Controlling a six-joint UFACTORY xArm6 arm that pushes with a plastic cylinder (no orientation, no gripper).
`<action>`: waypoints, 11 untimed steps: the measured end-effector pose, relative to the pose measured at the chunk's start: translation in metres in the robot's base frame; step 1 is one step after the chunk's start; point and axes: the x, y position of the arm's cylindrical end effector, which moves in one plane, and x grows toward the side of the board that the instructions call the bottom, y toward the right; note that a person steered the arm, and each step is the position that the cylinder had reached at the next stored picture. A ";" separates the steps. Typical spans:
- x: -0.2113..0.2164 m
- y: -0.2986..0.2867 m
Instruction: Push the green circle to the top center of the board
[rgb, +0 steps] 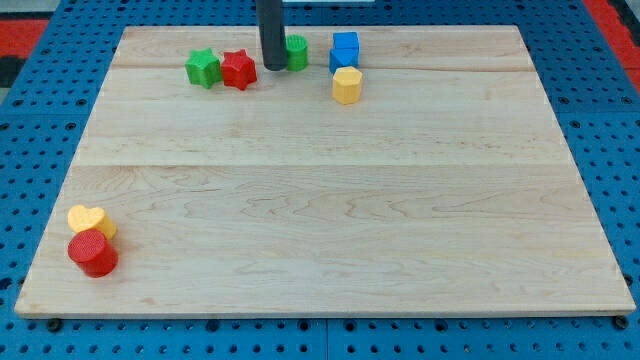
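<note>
The board (330, 200) is pale wood with faint grain, on a blue pegboard (40, 120). My tip (272, 66) is dark grey, perhaps black. The green circle (297, 52), green star (203, 68), red star (239, 69), blue cube (345, 49), yellow hexagon (347, 86), yellow heart (88, 219) and red cylinder (93, 253) are all plain.

Looks like a robotics lab bench to me: pale wood worktop (330, 200) sits on a blue perforated mounting plate (30, 150) w/ red mat at the corners, toy blocks scattered as test props.
</note>
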 end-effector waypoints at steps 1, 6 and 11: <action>0.001 0.006; 0.001 0.032; -0.014 0.010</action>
